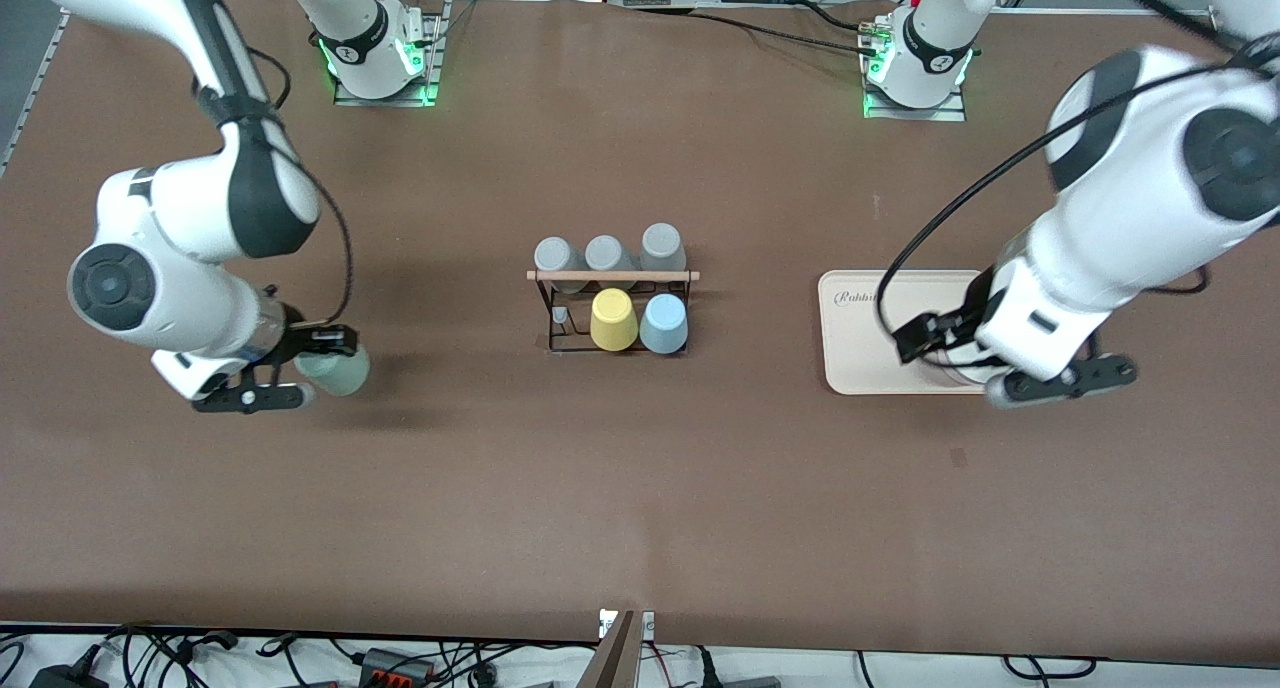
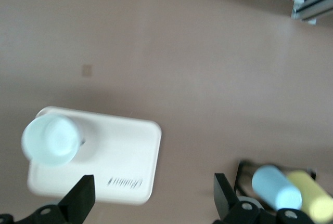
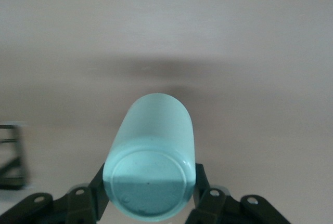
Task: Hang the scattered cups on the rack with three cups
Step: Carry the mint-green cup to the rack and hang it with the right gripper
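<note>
Brown table (image 1: 640, 488) — bearing the rack (image 1: 612, 303) and cream tray (image 1: 880, 368).

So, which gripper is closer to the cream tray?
The left. The left gripper hangs over the cream tray, fingers open. The right gripper is toward the right arm's end of the table, holding the sage-green cup.

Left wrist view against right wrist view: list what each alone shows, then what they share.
Left wrist only: the open left claw over a cream rectangular tray bearing an upright pale blue plastic cup; a yellow plastic cup on the black wire-frame rack. Right wrist only: the right claw shut on a sage-green plastic cup. Both: that rack and the brown table.
</note>
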Robot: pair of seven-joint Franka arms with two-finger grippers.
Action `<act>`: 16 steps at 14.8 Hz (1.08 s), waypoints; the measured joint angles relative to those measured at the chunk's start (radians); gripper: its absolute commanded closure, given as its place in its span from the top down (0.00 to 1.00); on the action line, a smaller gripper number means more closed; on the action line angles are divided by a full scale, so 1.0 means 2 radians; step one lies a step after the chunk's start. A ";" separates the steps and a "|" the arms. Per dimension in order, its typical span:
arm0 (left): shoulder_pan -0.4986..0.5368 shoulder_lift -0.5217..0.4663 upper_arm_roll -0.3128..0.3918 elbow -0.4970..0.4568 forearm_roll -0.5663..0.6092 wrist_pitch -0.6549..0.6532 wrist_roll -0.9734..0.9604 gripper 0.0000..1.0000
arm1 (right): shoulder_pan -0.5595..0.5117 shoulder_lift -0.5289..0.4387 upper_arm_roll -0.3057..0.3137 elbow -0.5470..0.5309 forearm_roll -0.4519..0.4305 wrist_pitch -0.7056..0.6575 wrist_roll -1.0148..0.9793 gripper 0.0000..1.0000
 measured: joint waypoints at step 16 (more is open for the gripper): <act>-0.020 -0.142 0.080 -0.199 -0.009 0.036 0.164 1.00 | 0.142 0.054 0.068 0.038 0.000 0.053 0.291 0.36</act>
